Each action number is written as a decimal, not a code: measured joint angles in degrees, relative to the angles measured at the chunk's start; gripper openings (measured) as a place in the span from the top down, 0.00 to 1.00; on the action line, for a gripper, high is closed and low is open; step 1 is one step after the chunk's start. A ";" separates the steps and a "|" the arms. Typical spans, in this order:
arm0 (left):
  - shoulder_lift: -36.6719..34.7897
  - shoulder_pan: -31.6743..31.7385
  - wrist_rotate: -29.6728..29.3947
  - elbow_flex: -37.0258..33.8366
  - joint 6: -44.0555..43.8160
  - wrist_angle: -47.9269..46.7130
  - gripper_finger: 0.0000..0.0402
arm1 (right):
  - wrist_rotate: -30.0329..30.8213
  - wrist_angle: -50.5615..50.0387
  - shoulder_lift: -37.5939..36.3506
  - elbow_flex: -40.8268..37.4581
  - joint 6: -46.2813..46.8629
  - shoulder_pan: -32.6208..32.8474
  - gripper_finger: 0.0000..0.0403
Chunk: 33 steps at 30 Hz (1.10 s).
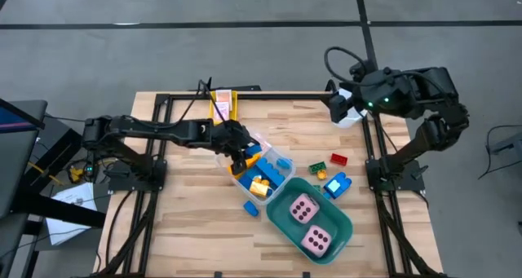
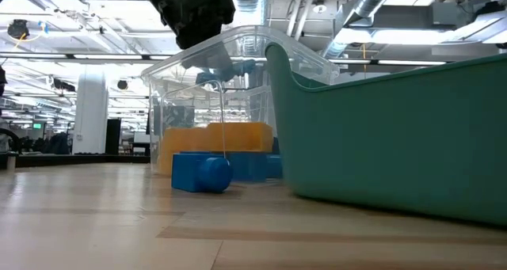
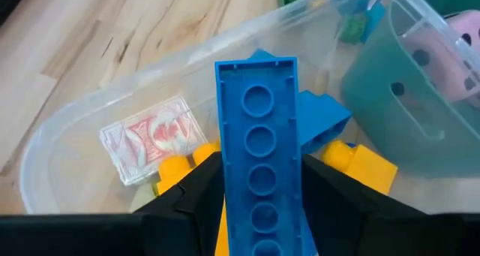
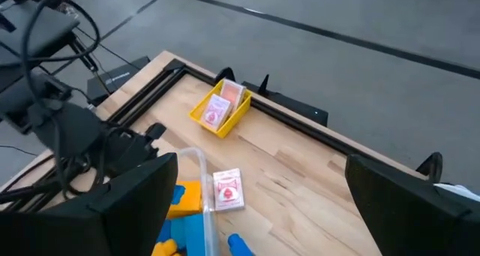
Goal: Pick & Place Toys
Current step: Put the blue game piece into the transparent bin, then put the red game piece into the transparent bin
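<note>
Left fingers [image 3: 259,211] clamped on long blue brick [image 3: 259,136], held over clear bin [image 3: 97,128]. Just past the fingertips: yellow bricks [image 3: 360,162], a pink-white card [image 3: 150,136] just outside the bin. Beyond, teal tub [image 3: 397,113] with pink dice [image 3: 465,49]. Right fingers [image 4: 255,203] spread wide, empty, high above tabletop [image 4: 300,173].

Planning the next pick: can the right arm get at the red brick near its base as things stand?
Probably yes. The right gripper is open, empty, parked at the table's far right corner. The red brick lies bare on the wood on that side, nothing on it; the left gripper is busy over the clear bin.
</note>
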 joint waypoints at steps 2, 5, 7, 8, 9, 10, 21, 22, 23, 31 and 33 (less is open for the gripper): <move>-0.77 -0.01 -0.10 -0.07 -0.11 -0.45 0.60 | -0.19 -0.06 -0.14 -0.13 -0.03 -0.18 0.07; -2.90 -0.01 0.41 -0.02 0.55 -0.10 0.54 | -0.19 -0.04 -0.21 -0.03 -0.05 -0.24 0.07; -4.52 -0.01 1.14 0.00 1.16 1.17 0.48 | -0.48 -0.02 -0.22 -0.04 -0.48 -1.24 0.07; -5.20 -0.01 1.38 0.00 1.42 0.96 0.46 | -1.01 -0.04 -0.20 -0.04 -0.71 -1.80 0.07; -5.92 0.01 1.78 0.00 1.57 0.93 0.43 | -1.89 -0.02 -0.20 -0.04 -0.86 -2.54 0.07; -6.66 0.08 2.45 -0.02 1.75 1.47 0.41 | -2.82 -0.03 -0.20 -0.04 -1.03 -3.44 0.07; -12.29 0.77 -3.06 -0.02 10.32 2.20 0.28 | -11.44 0.06 -0.48 -4.04 -2.17 -8.38 0.07; -13.09 1.15 -3.47 -0.02 10.85 2.39 0.28 | -13.14 0.10 -0.88 -6.17 -2.15 -8.90 0.07; -13.71 1.67 -3.75 -0.04 11.09 2.16 0.28 | -15.66 0.05 -1.19 -8.64 -2.18 -9.51 0.07; -23.57 5.70 -3.83 -6.57 10.98 7.98 0.28 | -31.33 -0.03 -5.46 -36.49 -4.44 -13.47 0.07; -25.56 6.15 -3.78 -8.43 10.84 11.26 0.28 | -33.81 -0.08 -7.01 -43.31 -7.10 -14.65 0.07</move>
